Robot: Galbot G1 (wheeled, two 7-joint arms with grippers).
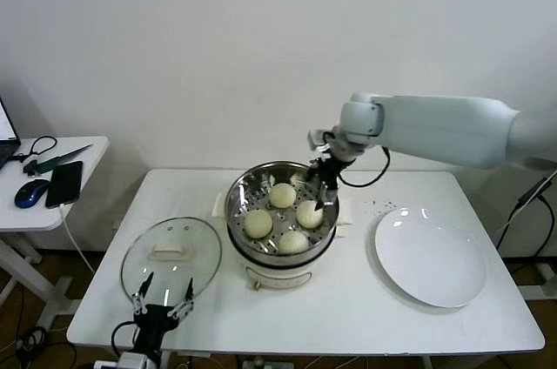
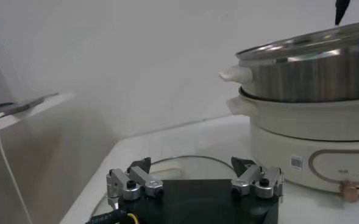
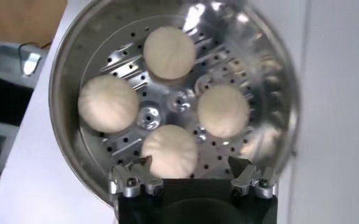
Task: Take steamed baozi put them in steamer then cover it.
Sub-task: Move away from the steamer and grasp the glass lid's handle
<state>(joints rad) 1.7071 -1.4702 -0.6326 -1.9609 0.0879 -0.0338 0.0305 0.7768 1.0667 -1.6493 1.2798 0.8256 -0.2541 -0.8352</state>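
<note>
A: Nearest, the left gripper point(image 1: 163, 293) waits with jaws wide at the table's near-left edge, just short of the round glass lid with the white handle point(image 1: 171, 254). That is the covering tool.

B: And the four cream-white pleated steamed baozi point(image 1: 282, 195)?

A: All sit apart inside the shiny steel steamer basket on its cream base point(image 1: 248, 186), centre table. The flat white plate point(image 1: 430, 257) lies to the right.

B: The right gripper point(image 1: 327, 181)?

A: Spread wide, empty, over the far-right bun. Lift it straight up, clear of the rim, before the lid travels; grip the lid by its handle and lower it level.
</note>
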